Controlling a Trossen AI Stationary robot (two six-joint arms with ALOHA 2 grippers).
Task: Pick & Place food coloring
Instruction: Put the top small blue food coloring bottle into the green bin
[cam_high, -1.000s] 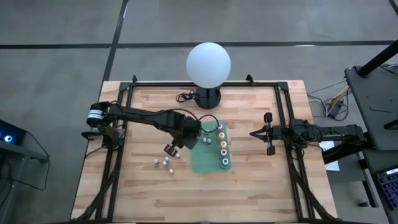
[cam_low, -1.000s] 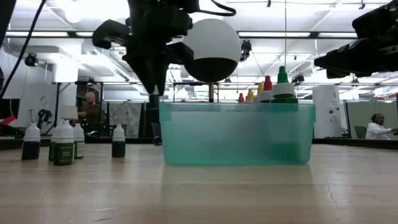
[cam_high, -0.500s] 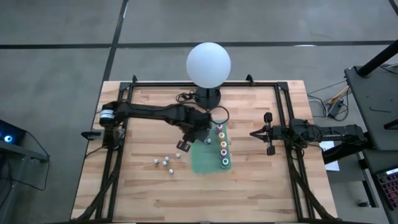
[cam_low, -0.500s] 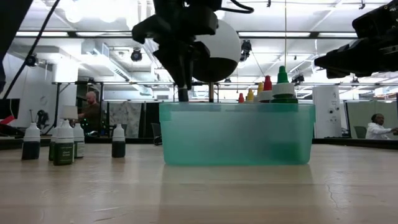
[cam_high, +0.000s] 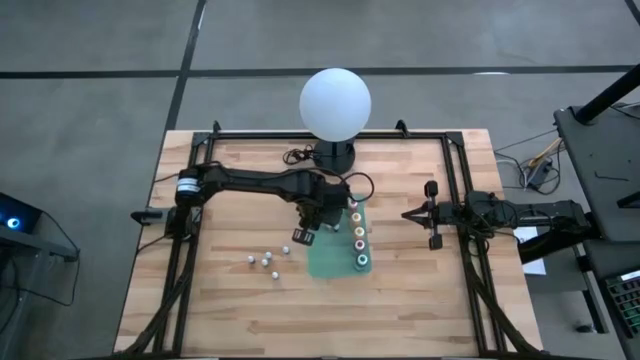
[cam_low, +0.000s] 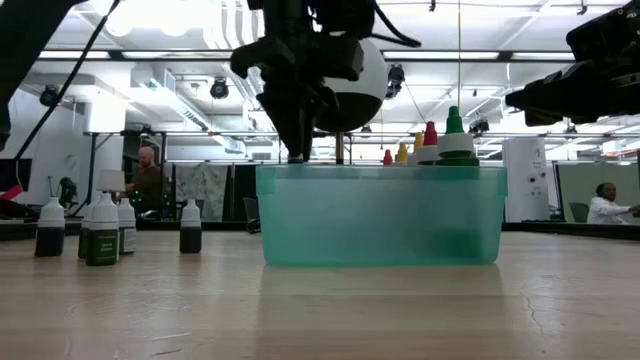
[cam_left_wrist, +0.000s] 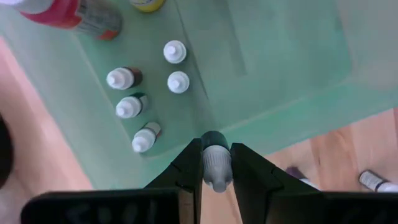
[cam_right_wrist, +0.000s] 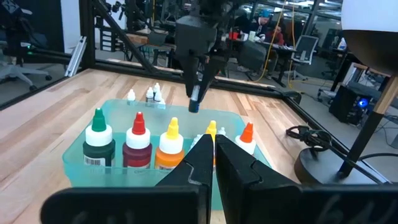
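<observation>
My left gripper (cam_high: 318, 216) is shut on a small whitish-topped food coloring bottle (cam_left_wrist: 216, 165) and hangs over the left edge of the translucent green bin (cam_high: 328, 258). It also shows in the low view (cam_low: 297, 150) and the right wrist view (cam_right_wrist: 195, 99). Several small whitish bottles (cam_left_wrist: 129, 106) stand in the bin, beside a row of coloured-top bottles (cam_high: 358, 234). Several more small bottles (cam_high: 266, 262) stand on the table left of the bin. My right gripper (cam_high: 408, 213) is shut and empty, right of the bin. My left gripper pinches the small bottle between its two fingers, on the two sides of its whitish upper part (cam_left_wrist: 216, 169). The fingers point down from above. The bottle hangs upright, its dark lower end (cam_right_wrist: 194, 107) below the fingertips, lifted clear above the bin.
A white globe lamp (cam_high: 335, 103) on a black base stands at the table's far edge, its cable (cam_high: 296, 156) beside it. Black frame rails (cam_high: 190, 240) run along the table's left and right sides. Bare wood lies near the front edge. People sit in the room beyond.
My left gripper has carried the small bottle toward the table's right, from above the loose bottles to over the bin's left edge. It has stayed shut on the bottle and at about the same height.
</observation>
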